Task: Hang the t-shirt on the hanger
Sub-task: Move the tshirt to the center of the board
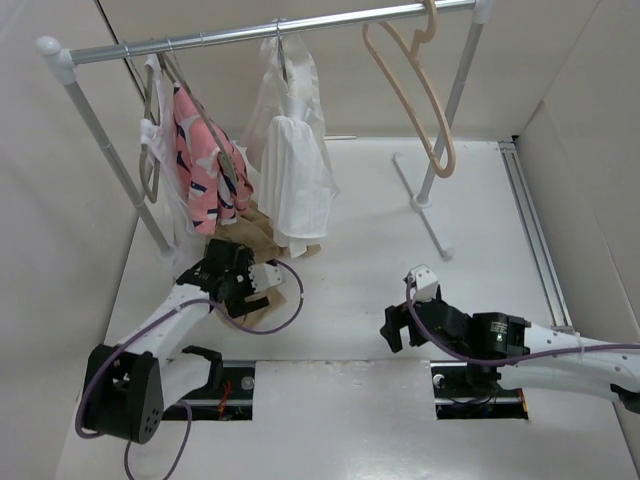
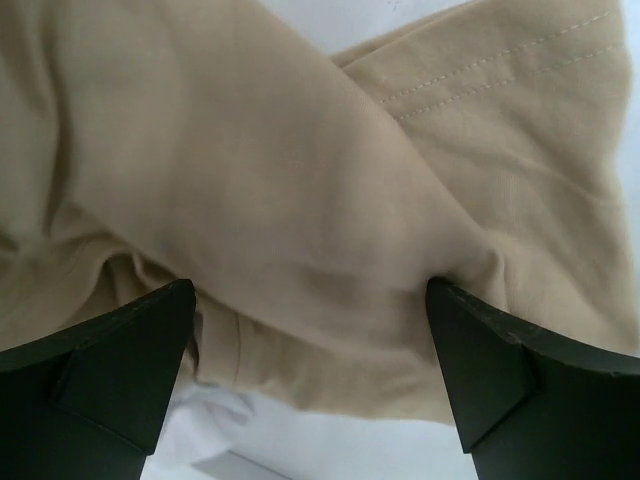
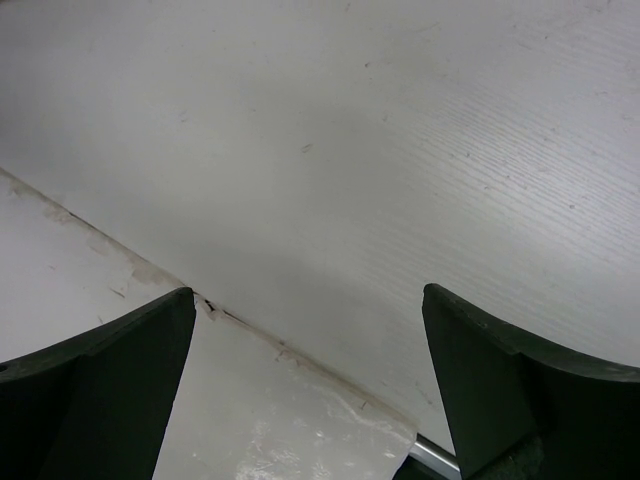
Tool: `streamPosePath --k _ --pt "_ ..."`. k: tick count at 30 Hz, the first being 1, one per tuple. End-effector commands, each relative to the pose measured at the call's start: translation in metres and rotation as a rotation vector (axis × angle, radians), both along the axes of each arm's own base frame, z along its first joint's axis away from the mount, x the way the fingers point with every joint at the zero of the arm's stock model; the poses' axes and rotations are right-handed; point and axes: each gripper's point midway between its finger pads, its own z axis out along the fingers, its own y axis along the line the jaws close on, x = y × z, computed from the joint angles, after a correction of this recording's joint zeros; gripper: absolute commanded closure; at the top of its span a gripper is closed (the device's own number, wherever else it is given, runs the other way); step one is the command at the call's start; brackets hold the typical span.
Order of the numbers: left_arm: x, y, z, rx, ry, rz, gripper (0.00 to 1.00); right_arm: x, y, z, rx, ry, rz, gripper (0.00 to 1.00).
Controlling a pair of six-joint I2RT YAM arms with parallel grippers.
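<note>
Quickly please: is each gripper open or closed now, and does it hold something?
Left gripper: open, fingers wide apart over the t-shirt, nothing gripped.
Right gripper: open, holding nothing.

Tan t-shirt (image 2: 300, 200), pale peach hanger (image 1: 441, 165)
</note>
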Motion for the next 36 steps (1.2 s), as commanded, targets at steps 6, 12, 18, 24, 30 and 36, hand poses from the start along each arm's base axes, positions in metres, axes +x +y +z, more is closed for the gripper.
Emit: streamPosePath --k 6,12,18,24,30,36 --pt "0.016 -0.006 -0.027 0.105 0.093 -0.138 0.68 0.009 -0.003 0.017 0.006 -0.048 -0.028 0.00" --pt "-0.003 -0.068 0.003 -0.054 0.093 -0.312 1.00 0.011 -0.007 0.020 0.001 -0.059 -0.041 0.00" --pt "-0.051 -0.186 0.100 -0.385 -0.010 -0.538 1.00 0.016 -0.008 0.041 0.040 -0.093 -0.066 0.00" --pt "-0.070 -0.222 0.116 -0.412 0.133 -0.538 0.00 0.018 -0.013 0.064 0.123 -0.129 -0.087 0.00" --pt "-0.070 -0.193 0.111 -0.318 0.071 -0.531 0.00 0.019 0.009 0.068 0.102 -0.182 0.030 0.00" --pt "-0.030 -0.138 0.116 -0.258 -0.262 -0.244 0.00 0.019 0.076 0.059 0.075 -0.205 0.238 0.00"
